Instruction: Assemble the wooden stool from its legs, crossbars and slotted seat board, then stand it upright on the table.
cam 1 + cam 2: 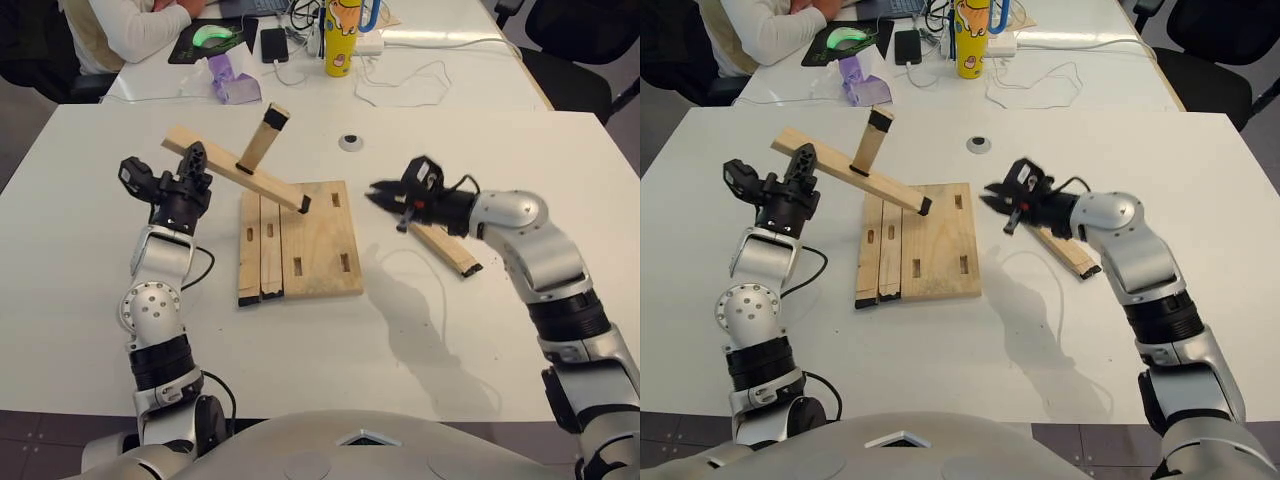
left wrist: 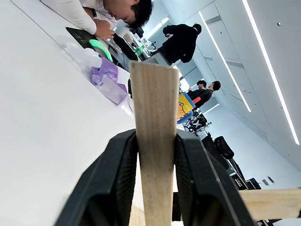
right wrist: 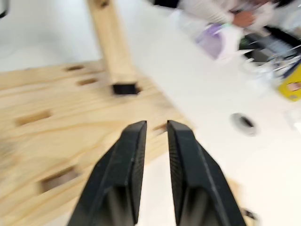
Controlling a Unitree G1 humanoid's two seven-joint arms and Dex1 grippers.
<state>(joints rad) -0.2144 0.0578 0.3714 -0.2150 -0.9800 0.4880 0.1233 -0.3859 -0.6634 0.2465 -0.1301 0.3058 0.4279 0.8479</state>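
The slotted seat board (image 1: pixel 310 245) lies flat on the white table (image 1: pixel 90 200). My left gripper (image 1: pixel 195 162) is shut on a long wooden leg (image 1: pixel 245 175), held slanting above the board's left side. The leg's black-tipped end (image 3: pixel 124 88) hangs just over the board. A second wooden piece (image 1: pixel 262 138) juts up from the leg's middle. In the left wrist view the leg (image 2: pixel 155 117) sits clamped between the fingers (image 2: pixel 120 174). My right gripper (image 1: pixel 384 195) hovers at the board's right edge, shut with nothing in it. Another wooden bar (image 1: pixel 450 252) lies on the table under my right forearm.
A round grommet (image 1: pixel 350 142) sits in the table behind the board. On the far table stand a yellow bottle (image 1: pixel 343 40), a purple object (image 1: pixel 232 80) and cables (image 1: pixel 410 85). The near half of the table is bare.
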